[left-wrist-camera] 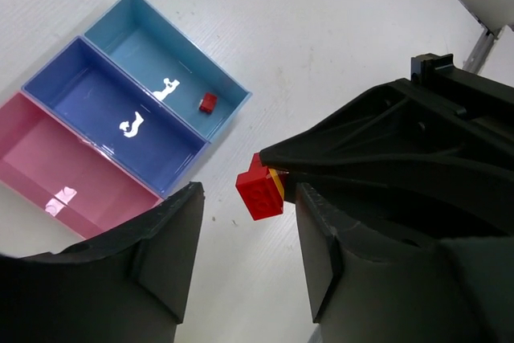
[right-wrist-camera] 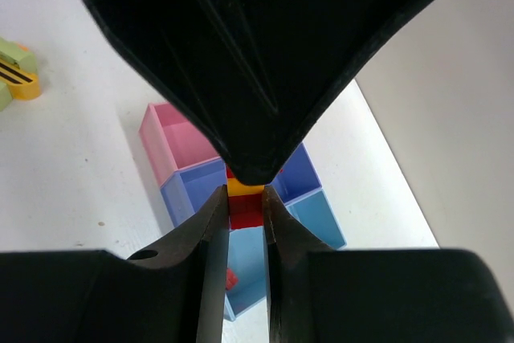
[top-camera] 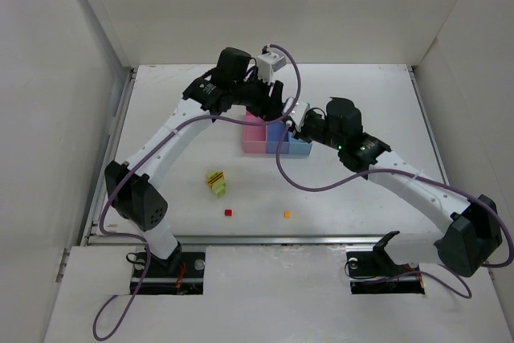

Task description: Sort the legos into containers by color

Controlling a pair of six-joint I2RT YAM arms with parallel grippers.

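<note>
My right gripper (right-wrist-camera: 245,192) is shut on a red brick with a yellow layer (right-wrist-camera: 245,205) and holds it above the containers. These are a pink bin (left-wrist-camera: 76,170), a blue-violet bin (left-wrist-camera: 96,98) and a light blue bin (left-wrist-camera: 152,42). My left gripper (left-wrist-camera: 247,222) is open, its fingers on either side of that same brick (left-wrist-camera: 259,192) without touching it. A tiny red brick (left-wrist-camera: 208,102) lies in the light blue bin. In the top view both grippers (top-camera: 277,114) (top-camera: 299,124) meet over the tray (top-camera: 255,146).
A yellow-green clump with black stripes (top-camera: 215,183) lies on the table in front of the tray. A small red brick (top-camera: 228,213) and an orange brick (top-camera: 287,214) lie nearer the front edge. White walls enclose the table.
</note>
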